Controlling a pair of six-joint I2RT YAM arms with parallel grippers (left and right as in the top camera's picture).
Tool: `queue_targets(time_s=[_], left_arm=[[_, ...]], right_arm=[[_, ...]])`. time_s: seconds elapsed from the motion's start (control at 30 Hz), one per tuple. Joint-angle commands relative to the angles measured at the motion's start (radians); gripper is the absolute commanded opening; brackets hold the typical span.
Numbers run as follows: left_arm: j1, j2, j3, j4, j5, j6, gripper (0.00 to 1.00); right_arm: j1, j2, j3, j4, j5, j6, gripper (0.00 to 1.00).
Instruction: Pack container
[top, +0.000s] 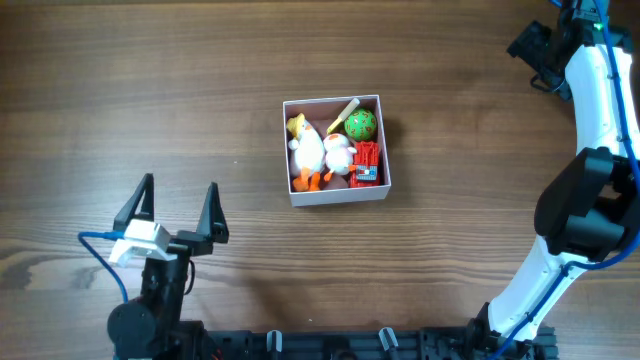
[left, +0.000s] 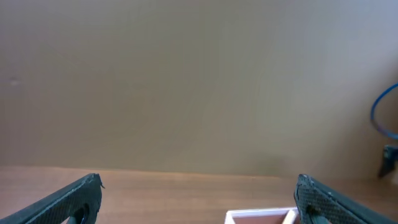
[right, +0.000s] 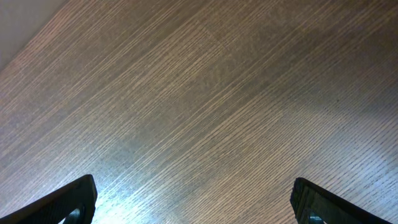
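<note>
The square, shallow, lidless container (top: 340, 195) with thin white walls and a dusty-pink inside sits a little right of the middle of the brown wood-grain counter (top: 150, 80), turned slightly off square to its edges. It is filled with toys: a white plush duck with a yellow head and orange feet (top: 305, 150) lies along the left side, a second white plush animal (top: 338, 155) lies touching it in the middle, a green patterned ball (top: 361, 124) sits in the far right corner, and a red block-like toy (top: 366, 166) lies just below the ball against the right wall. A pale tan stick (top: 346, 111) leans at the far wall beside the ball. The left gripper (top: 180, 183) hangs over bare counter well apart from the box, near the lower left, its two black fingers spread wide and nothing between them; in the left wrist view the top edge of the box shows low between them, nearer the right-hand one. A blue cable (top: 95, 245) loops beside that arm. The right gripper (right: 193, 182) sits far off at the upper right corner on its white arm (top: 600, 90), its fingers likewise wide apart and empty, over bare wood.
</note>
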Motion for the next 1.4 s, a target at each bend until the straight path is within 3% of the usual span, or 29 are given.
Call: queue_targets(time_s=[0.0,0.23,0.43,1.37], left_arm=[[0.007,-0.011,-0.078,0.054,-0.046,0.02,1.0],[0.014,-0.011,-0.101,-0.018,-0.046,0.02,1.0],[0.014,-0.011,-0.101,-0.237,-0.046,0.019,1.0],[0.015,-0.009,-0.101,-0.238,-0.042,0.019,1.0]], right_arm=[[-0.001,-0.029,-0.007,0.002,-0.004,0.01,1.0],[-0.001,-0.029,-0.007,0.002,-0.004,0.009,1.0],[-0.001,-0.029,-0.007,0.002,-0.004,0.01,1.0],[-0.001,-0.029,-0.007,0.002,-0.004,0.009,1.0]])
